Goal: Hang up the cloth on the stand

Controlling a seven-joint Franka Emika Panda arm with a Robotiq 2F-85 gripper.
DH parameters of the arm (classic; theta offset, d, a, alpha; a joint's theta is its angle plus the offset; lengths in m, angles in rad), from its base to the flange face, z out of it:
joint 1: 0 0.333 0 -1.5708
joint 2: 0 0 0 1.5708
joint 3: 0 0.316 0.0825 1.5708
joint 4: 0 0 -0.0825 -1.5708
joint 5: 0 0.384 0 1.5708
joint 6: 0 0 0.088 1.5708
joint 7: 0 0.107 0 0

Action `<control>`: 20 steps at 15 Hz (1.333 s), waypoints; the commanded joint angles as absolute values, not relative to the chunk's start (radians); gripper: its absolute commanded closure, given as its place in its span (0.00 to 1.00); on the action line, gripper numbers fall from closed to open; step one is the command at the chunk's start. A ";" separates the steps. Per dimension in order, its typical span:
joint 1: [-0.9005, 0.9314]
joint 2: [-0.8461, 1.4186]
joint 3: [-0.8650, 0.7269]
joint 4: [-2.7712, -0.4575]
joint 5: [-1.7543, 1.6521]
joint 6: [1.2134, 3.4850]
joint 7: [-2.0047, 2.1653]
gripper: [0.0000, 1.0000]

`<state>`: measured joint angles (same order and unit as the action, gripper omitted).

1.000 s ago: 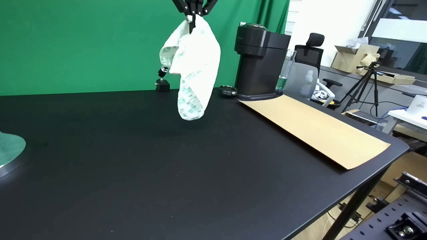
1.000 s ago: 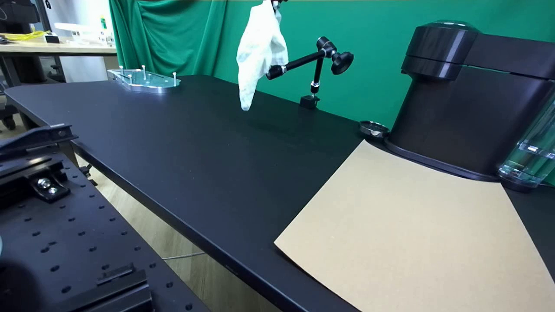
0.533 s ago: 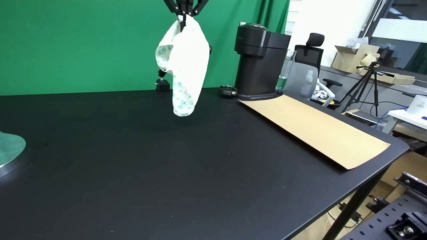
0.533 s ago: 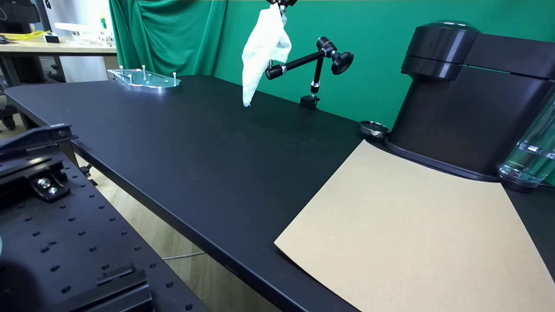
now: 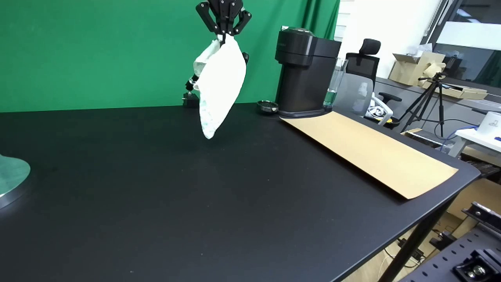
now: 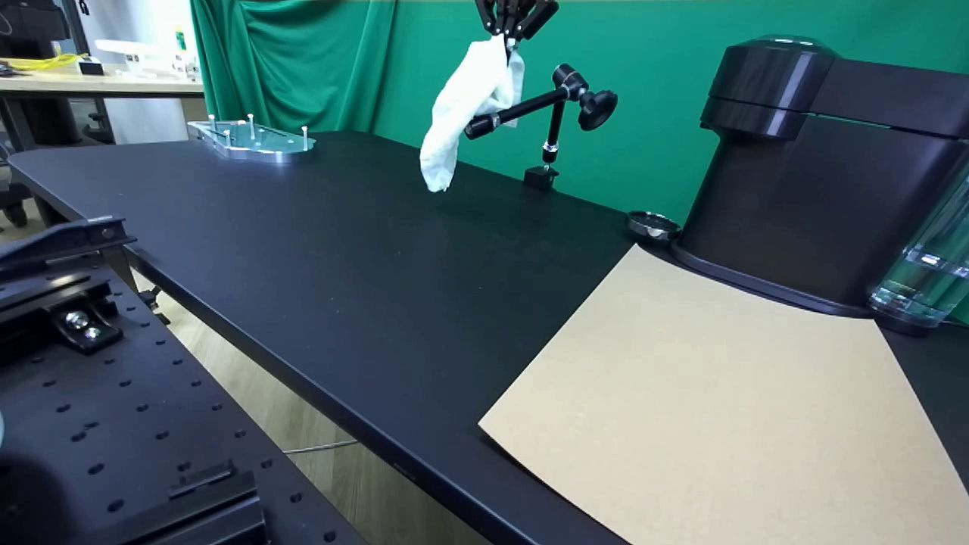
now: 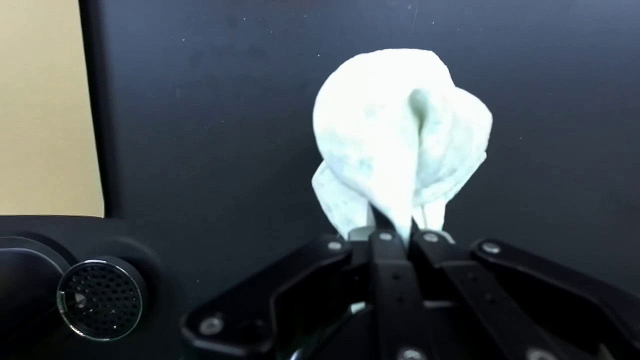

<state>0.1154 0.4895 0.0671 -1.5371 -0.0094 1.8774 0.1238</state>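
Note:
The white cloth [image 5: 225, 74] with pale green print hangs from my gripper [image 5: 223, 38], which is shut on its top. It also shows in an exterior view [image 6: 463, 98] below the gripper [image 6: 509, 47], and in the wrist view [image 7: 370, 110] beyond the gripper [image 7: 400, 225]. The stand is a black jointed arm [image 6: 530, 107] on a post with a clamp base [image 6: 540, 179]. Its free end shows in front of the cloth; I cannot tell whether they touch. In an exterior view the cloth hides most of the stand, leaving its base [image 5: 191, 100] visible.
A black coffee machine [image 5: 303, 74] with a small round drip tray [image 6: 652, 225] stands right of the stand. A brown sheet [image 6: 719, 409] lies before it. A clear plate with white pegs [image 6: 253, 144] sits at the table's far end. A green curtain [image 5: 98, 55] hangs behind.
My gripper has come down with the cloth, nearer the stand's arm. In an exterior view it moved right and down. The cloth's lower end has swung and trails to the left.

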 commanded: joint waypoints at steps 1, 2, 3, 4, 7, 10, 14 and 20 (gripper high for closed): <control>0.105 0.472 0.060 -1.567 0.019 1.899 0.135 0.99; 0.100 0.462 0.060 -1.589 0.030 1.917 0.132 0.99; 0.097 0.458 0.059 -1.600 0.036 1.926 0.132 0.99; 0.090 0.452 0.059 -1.617 0.051 1.939 0.125 0.99; 0.077 0.436 0.057 -1.667 0.082 1.982 0.121 0.99; 0.067 0.402 0.053 -1.734 0.098 2.042 0.122 0.99; 0.060 0.331 0.049 -1.827 0.108 2.101 0.130 0.99; 0.047 0.260 0.039 -1.914 0.126 2.124 0.125 0.71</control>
<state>0.0587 0.3213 0.0433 -1.8437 0.1039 2.1064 0.1206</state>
